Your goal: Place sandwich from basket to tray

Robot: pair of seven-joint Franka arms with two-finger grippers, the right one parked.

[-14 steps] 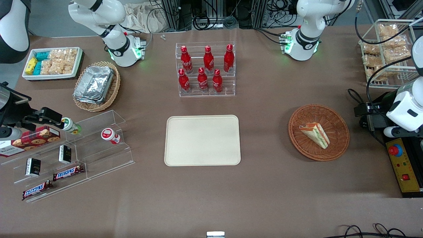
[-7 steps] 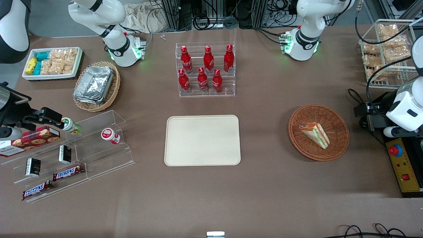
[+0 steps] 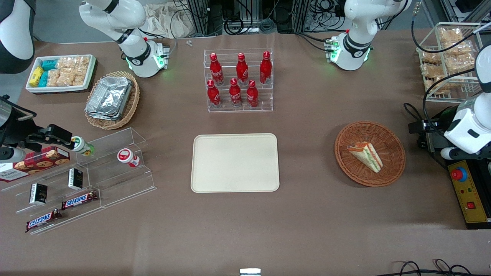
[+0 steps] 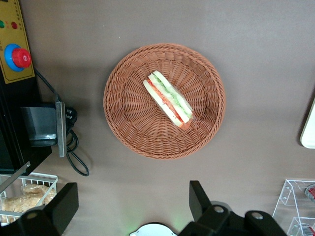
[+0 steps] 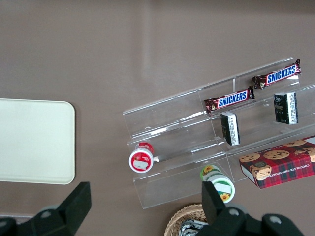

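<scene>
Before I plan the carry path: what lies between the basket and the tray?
Only bare brown table, per the front view, between basket and tray. Gripper hovers open beside the basket.

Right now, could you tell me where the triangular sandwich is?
The triangular white-bread sandwich lies in the round reddish-brown wicker basket, toward the working arm's end of the table; the open end effector hovers off to the side of it.

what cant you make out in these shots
- Hand, open, above the table beside the basket: in the front view the arm's own body hides its fingers.
- Sandwich: its underside is hidden against the basket in both views.
- Tray: the wrist view shows only a corner, cut off by the picture's edge.
</scene>
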